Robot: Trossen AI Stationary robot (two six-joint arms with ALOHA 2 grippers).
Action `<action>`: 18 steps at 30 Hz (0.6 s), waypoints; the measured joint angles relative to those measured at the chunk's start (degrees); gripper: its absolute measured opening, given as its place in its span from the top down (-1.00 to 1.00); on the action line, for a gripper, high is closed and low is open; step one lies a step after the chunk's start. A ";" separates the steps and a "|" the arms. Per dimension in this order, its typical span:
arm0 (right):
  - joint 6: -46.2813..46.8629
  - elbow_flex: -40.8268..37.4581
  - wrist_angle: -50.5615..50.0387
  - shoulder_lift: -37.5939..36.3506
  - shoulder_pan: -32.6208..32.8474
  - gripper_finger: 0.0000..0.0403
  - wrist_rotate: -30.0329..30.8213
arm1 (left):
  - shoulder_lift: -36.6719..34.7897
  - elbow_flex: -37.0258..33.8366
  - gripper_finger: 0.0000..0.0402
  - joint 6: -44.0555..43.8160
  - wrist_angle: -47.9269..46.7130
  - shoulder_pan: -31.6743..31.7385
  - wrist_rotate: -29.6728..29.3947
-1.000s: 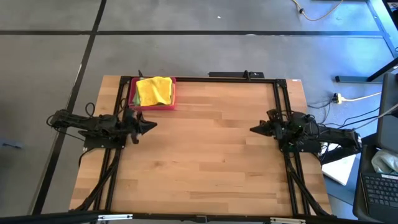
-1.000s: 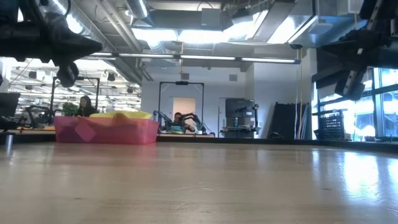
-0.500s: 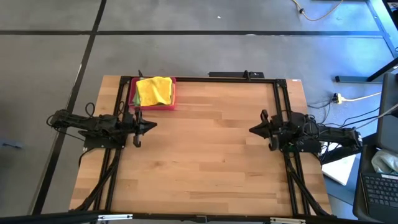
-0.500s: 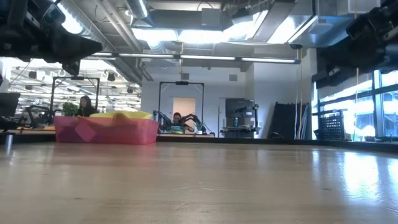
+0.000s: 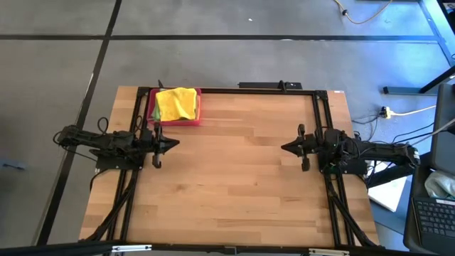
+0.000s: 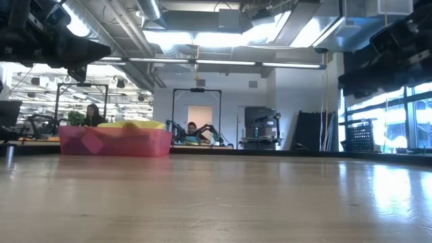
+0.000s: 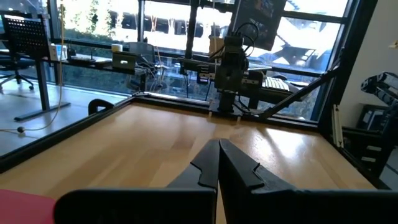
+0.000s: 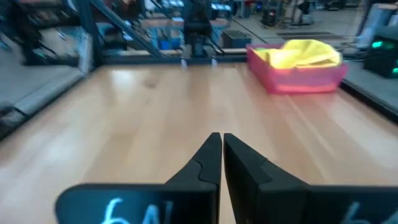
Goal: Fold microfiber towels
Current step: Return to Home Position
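The microfiber towels lie heaped in a pink-red tray [image 5: 193, 121] at the table's far left. A yellow towel [image 5: 175, 103] is on top, and a green edge [image 5: 153, 111] shows at its left side. The tray [image 6: 115, 143] and yellow towel [image 8: 305, 53] also show in the low and right wrist views. My left gripper [image 5: 175, 143] hovers shut just near of the tray, pointing level toward the table's middle [image 7: 219, 146]. My right gripper [image 5: 284, 148] hovers shut by the right edge, pointing level toward the left [image 8: 221, 138]. Neither holds anything.
A black frame [image 5: 234, 89] runs along the table's far edge and down both sides beside the arms. Bare wooden tabletop [image 5: 227, 178] lies between the two grippers and toward the near edge. People sit at desks in the room beyond the table [image 6: 91, 113].
Both wrists have rolled about the line they point along, the right one more. The right gripper has edged slightly toward the table's middle. Both grippers stay shut, and the towels and tray have not moved.
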 joint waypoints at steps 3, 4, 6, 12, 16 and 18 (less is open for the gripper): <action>-1.42 0.00 -0.30 1.29 0.00 0.90 2.40 | 0.00 0.00 1.00 0.03 0.00 0.00 0.02; -1.07 0.00 -0.30 1.49 -0.02 0.90 2.45 | 0.00 0.00 1.00 0.75 -0.02 0.00 0.06; 0.14 0.00 -0.33 1.53 0.00 0.90 2.44 | 0.00 0.00 1.00 5.04 -0.07 0.00 0.95; 0.17 0.00 -0.27 1.53 0.00 0.90 2.46 | 0.00 0.00 1.00 11.96 -0.11 -0.02 1.52; 0.17 0.00 -0.26 1.53 0.00 0.90 2.46 | 0.00 0.00 1.00 11.93 -0.11 -0.02 1.55; 0.17 0.00 -0.24 1.51 -0.01 0.90 2.46 | 0.00 0.00 1.00 11.96 -0.11 -0.02 1.57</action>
